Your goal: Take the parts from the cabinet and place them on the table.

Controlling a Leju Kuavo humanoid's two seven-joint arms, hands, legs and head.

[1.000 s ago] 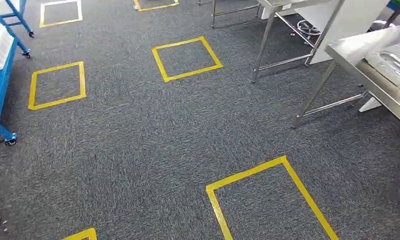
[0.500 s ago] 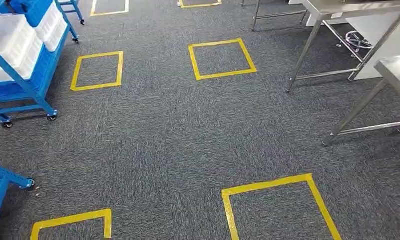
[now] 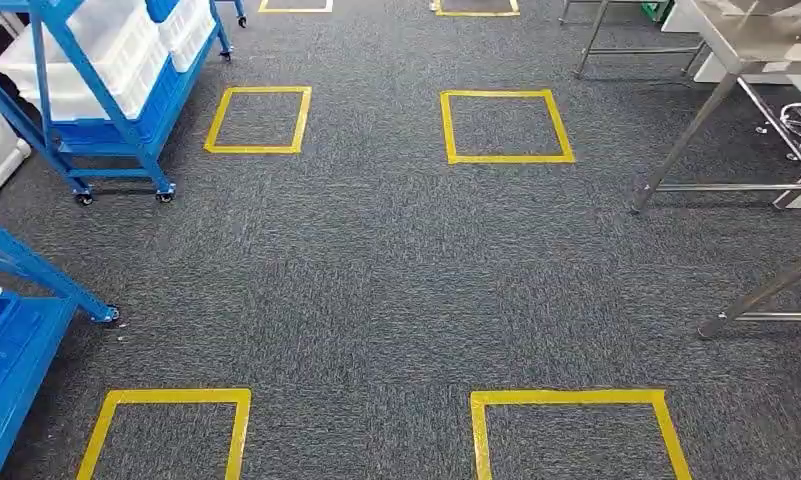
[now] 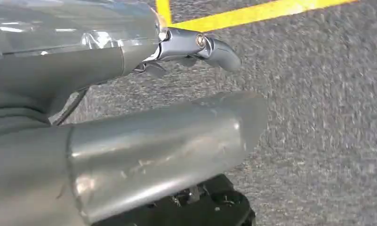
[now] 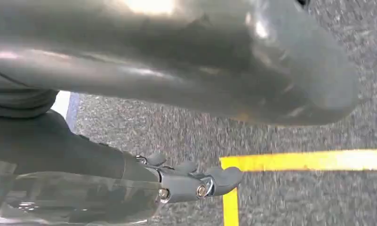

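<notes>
Since a second ago the whole head view swings leftward (the camera turning, not the things): blue cabinet (image 3: 106, 95) with white bins (image 3: 86, 60) now stands at far left, steel bench (image 3: 746, 45) sits at far right, well apart across grey carpet (image 3: 376, 260) marked with yellow tape squares (image 3: 506, 125). Left robot hand (image 4: 196, 47) and right robot hand (image 5: 191, 181) hang over carpet — both empty.

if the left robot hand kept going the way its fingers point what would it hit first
Probably the carpet: the left robot hand hangs above it, fingers aimed toward a yellow tape line. Nothing else shows in that line, though depth is unclear.
</notes>
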